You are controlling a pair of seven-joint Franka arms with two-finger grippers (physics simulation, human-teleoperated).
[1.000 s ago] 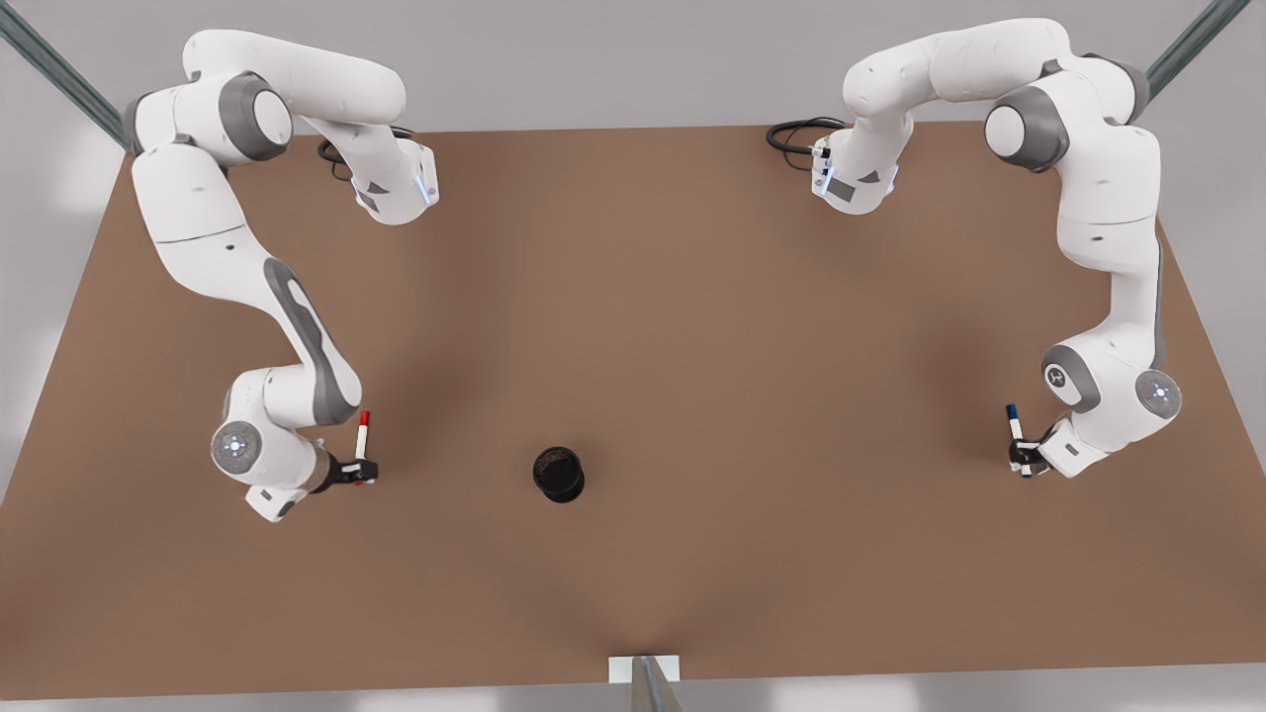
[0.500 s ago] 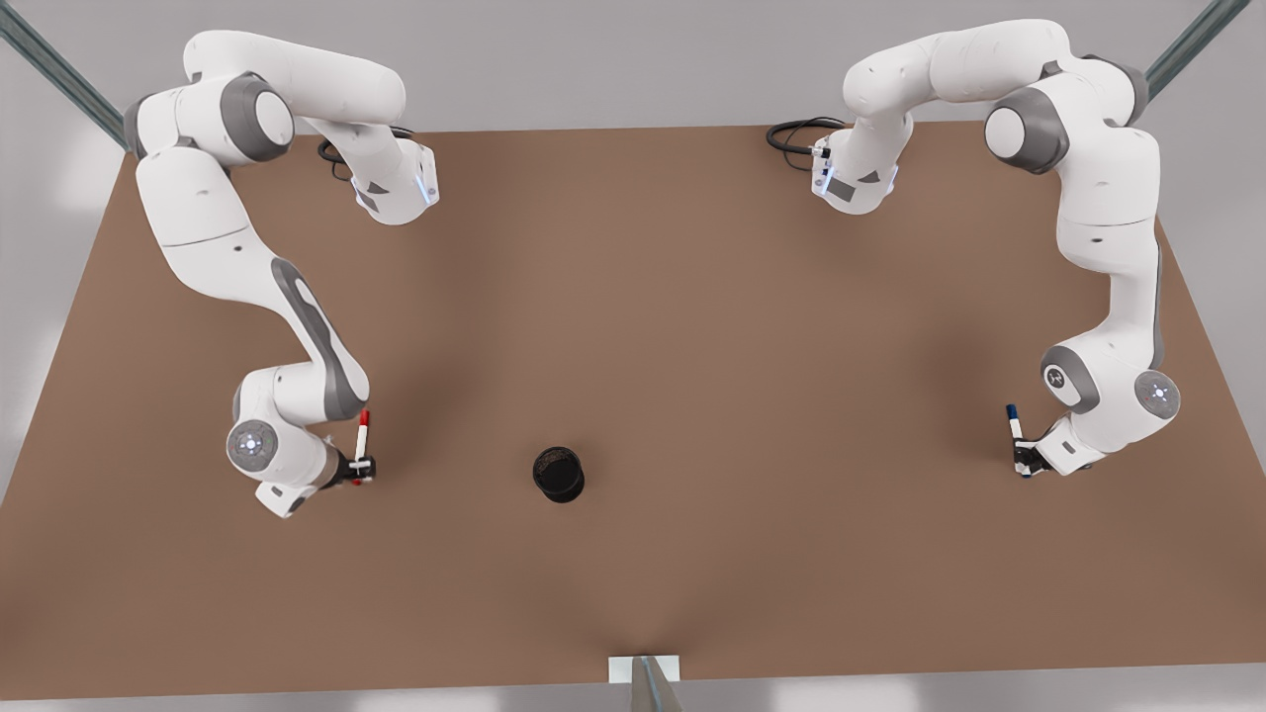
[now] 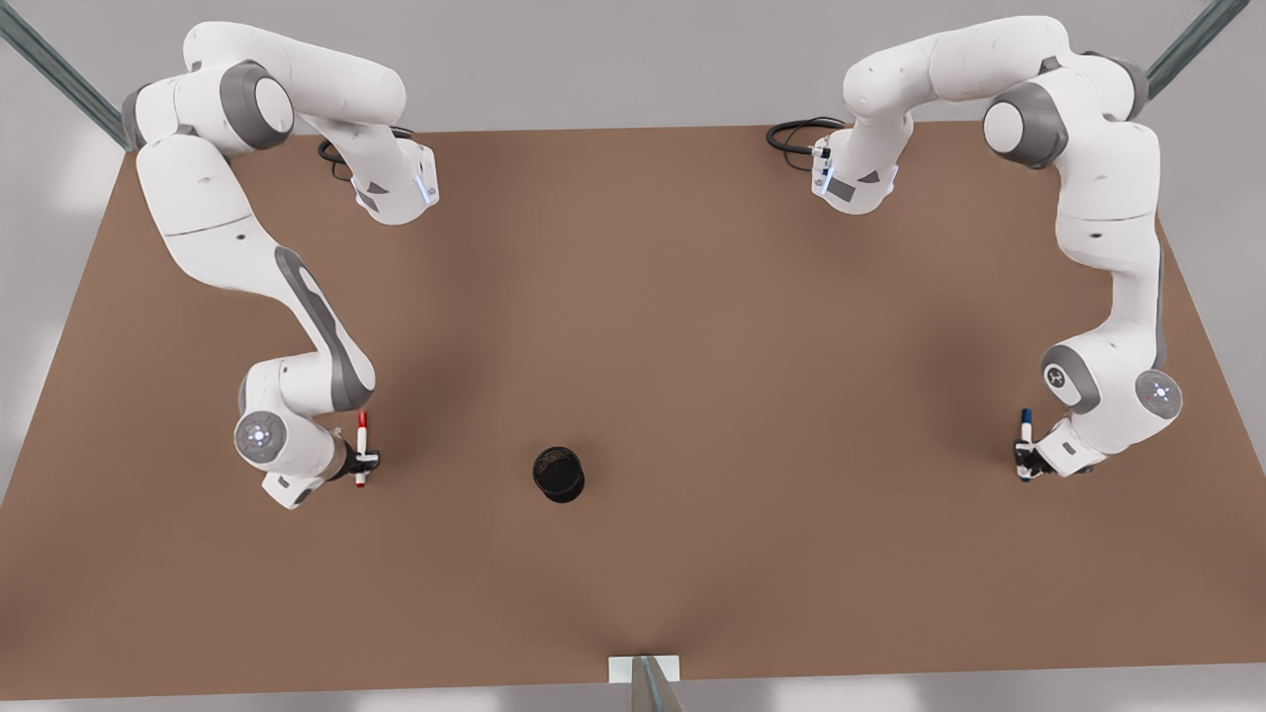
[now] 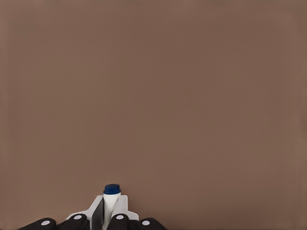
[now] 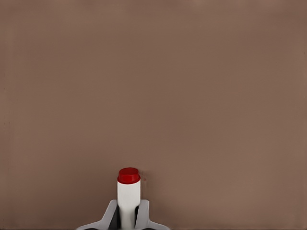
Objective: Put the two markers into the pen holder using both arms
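- Front view: the brown tabletop [image 3: 633,326] carries everything. The pen holder [image 3: 559,473] stands alone a little left of its middle, well in from the near edge, with bare surface all round it, so nothing blocks either approach.
- The two white arms are the largest movers. If both swing in toward the holder at once, I judge they could crowd each other above that small cup; going one at a time would avoid it.
- The right tool [image 3: 362,461] is toward the front view's left edge of the tabletop, its fingers [image 5: 144,213] closed on the red marker [image 3: 362,447]. In the right wrist view the red marker [image 5: 128,194] juts out past the fingertips.
- The left tool [image 3: 1025,457] is near the front view's right edge, well apart from the holder, pinching the blue marker [image 3: 1026,440]; its fingers [image 4: 95,212] flank the blue marker [image 4: 111,201] closely.
- Each grip sits on a thin, smooth barrel, so a marker may pivot or slip during the swing.
- The holder's mouth is narrow: a tilted marker could catch the rim and tip it over.
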